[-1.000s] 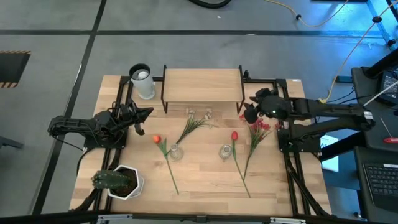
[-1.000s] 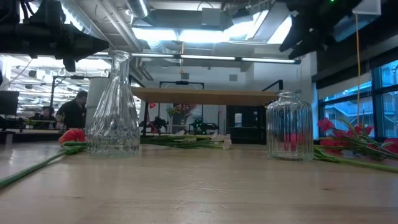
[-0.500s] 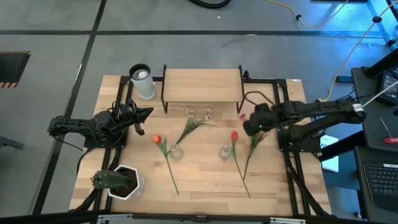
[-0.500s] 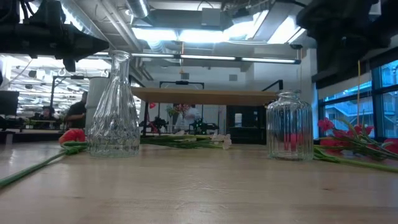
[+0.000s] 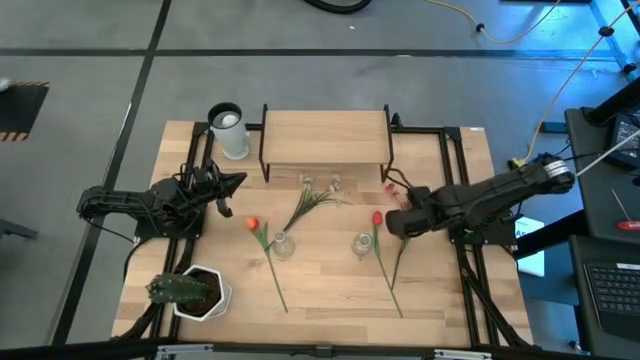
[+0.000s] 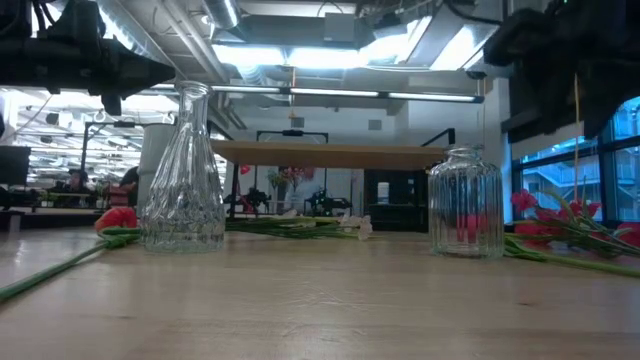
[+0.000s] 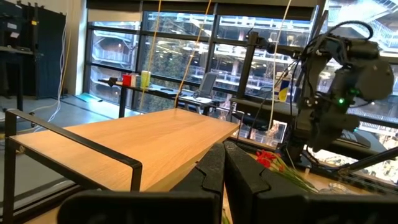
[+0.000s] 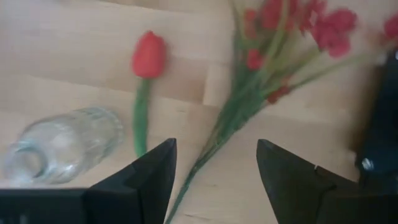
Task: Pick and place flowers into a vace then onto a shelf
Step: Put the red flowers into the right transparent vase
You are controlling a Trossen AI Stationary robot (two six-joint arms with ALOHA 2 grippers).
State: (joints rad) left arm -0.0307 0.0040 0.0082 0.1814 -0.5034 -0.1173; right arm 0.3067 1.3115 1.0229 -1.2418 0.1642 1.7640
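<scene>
The flowers lie flat on the tabletop: an orange tulip (image 5: pixel 252 224), a white-flowered sprig (image 5: pixel 311 200), a red tulip (image 5: pixel 377 217) and a spray of red blossoms (image 8: pixel 280 34). Two clear glass vases (image 5: pixel 283 243) (image 5: pixel 361 244) stand among them. The shelf (image 5: pixel 325 137) stands at the table's far edge. My right gripper (image 5: pixel 396 223) hovers open above the spray, its fingers on either side of the stems (image 8: pixel 227 121) without touching them. My left gripper (image 5: pixel 232 189) waits shut at the table's left, level with the shelf's left end.
A white cup (image 5: pixel 229 131) stands left of the shelf. A green spiky plant in a white pot (image 5: pixel 192 291) sits at the near left corner. The red tulip (image 8: pixel 149 54) and the squat ribbed vase (image 8: pixel 62 144) lie close beside the spray. Bare wood spans the near middle.
My right gripper has swung from beside the shelf's right end toward the table's near edge, coming down over the red blossom spray. The flowers, the vases and the left arm have stayed where they were.
</scene>
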